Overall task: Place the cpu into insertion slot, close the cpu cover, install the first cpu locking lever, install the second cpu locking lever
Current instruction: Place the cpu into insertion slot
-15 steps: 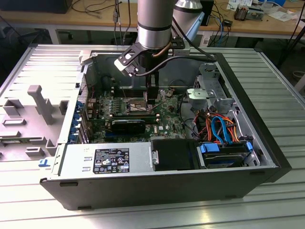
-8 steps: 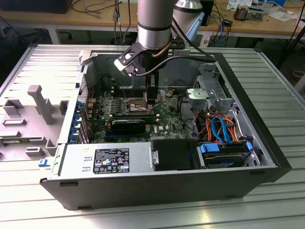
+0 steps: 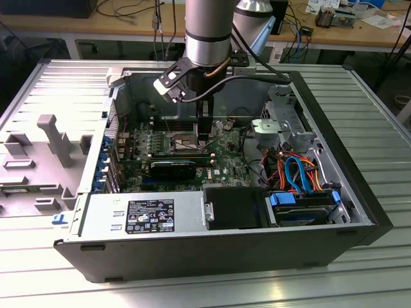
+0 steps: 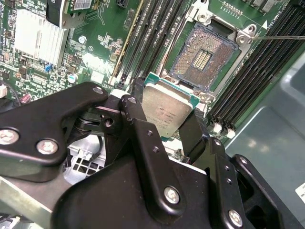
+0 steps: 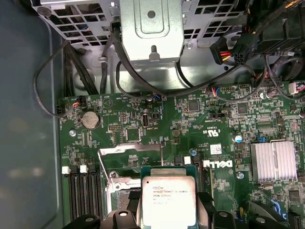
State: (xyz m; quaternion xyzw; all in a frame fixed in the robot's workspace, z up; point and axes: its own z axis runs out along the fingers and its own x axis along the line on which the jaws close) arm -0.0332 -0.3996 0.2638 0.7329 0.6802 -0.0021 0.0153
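My gripper (image 4: 164, 120) is shut on the cpu (image 4: 167, 111), a flat square chip with a dull silvery top held by two opposite edges between the black fingers (image 4: 137, 112). The insertion slot (image 4: 204, 57) lies bare, its dark pin field showing inside a metal rim. The cpu hangs tilted above the green motherboard (image 4: 102, 40), beside the slot and apart from it. In the first wrist view the cpu (image 5: 167, 200) sits close to the camera, and the cpu cover (image 5: 129, 149) stands raised over the slot (image 5: 121, 191). In the exterior view the gripper (image 3: 204, 131) hangs inside the open computer case.
Long black memory slots (image 4: 152, 38) flank the socket on both sides. A finned heatsink (image 5: 274, 162) and a coin battery (image 5: 89, 119) sit on the board. A thin lever wire (image 4: 281, 36) sticks out by the socket. The power supply (image 3: 148, 215) and cabled drive bay (image 3: 302, 176) line the case's front.
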